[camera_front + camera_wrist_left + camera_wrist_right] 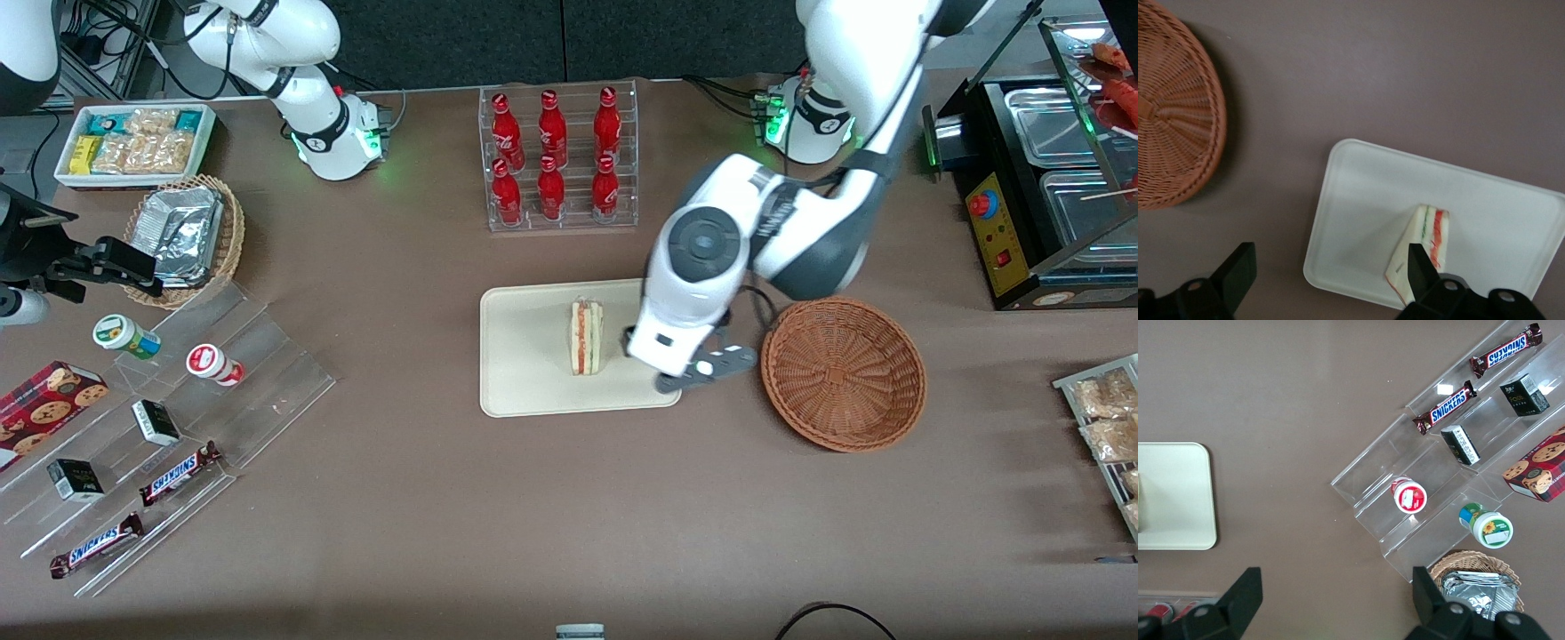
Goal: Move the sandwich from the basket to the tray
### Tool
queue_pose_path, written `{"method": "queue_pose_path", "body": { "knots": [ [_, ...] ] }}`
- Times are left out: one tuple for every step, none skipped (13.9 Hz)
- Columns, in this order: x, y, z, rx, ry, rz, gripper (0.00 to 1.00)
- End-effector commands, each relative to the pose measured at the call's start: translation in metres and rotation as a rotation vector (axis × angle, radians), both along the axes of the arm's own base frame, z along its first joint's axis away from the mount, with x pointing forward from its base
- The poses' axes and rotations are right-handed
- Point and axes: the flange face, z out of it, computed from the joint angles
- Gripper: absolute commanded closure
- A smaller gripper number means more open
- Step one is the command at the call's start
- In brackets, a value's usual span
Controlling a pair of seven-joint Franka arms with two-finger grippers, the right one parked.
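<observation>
The sandwich (pixel 586 337) stands on its edge near the middle of the cream tray (pixel 524 364), its red, orange and green layers facing up. My left gripper (pixel 679 373) hovers above the tray's edge closest to the reddish-brown wicker basket (pixel 843 373), which is empty. In the left wrist view the gripper (pixel 1327 257) is open, its black fingers (pixel 1238 267) spread wide with the tray's corner (pixel 1338 220), part of the sandwich and bare table between them. The sandwich (pixel 1429 235) lies beside one finger and is not held. The basket (pixel 1171 113) sits apart from the tray.
A rack of red cola bottles (pixel 556 156) stands farther from the front camera than the tray. Toward the parked arm's end are a clear stepped shelf of snacks (pixel 160 427), a tan basket of foil packets (pixel 187 236) and a white snack bin (pixel 133 142). A food warmer (pixel 1049 187) stands at the working arm's end.
</observation>
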Motion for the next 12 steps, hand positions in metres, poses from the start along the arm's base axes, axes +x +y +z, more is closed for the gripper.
{"method": "queue_pose_path", "body": {
  "knots": [
    [0.008,0.039,0.015,0.007,0.025,0.054,0.0],
    [0.012,0.055,0.019,0.014,0.032,0.077,0.0],
    [0.014,0.07,0.024,0.024,0.039,0.091,0.0],
    [0.017,0.096,0.032,0.021,0.039,0.077,0.0],
    [0.016,0.119,0.039,0.006,0.046,0.043,0.0],
    [0.011,0.144,0.045,-0.009,0.073,0.021,0.0],
    [0.006,0.169,0.054,-0.01,0.092,-0.029,0.0],
    [0.002,0.196,0.061,-0.016,0.127,-0.097,0.0],
    [-0.003,0.221,0.072,-0.046,0.171,-0.176,0.0],
    [-0.013,0.24,0.086,-0.065,0.212,-0.24,0.0],
    [-0.021,0.256,0.095,-0.071,0.248,-0.273,0.0],
    [-0.025,0.269,0.1,-0.075,0.266,-0.28,0.0]
  ]
}}
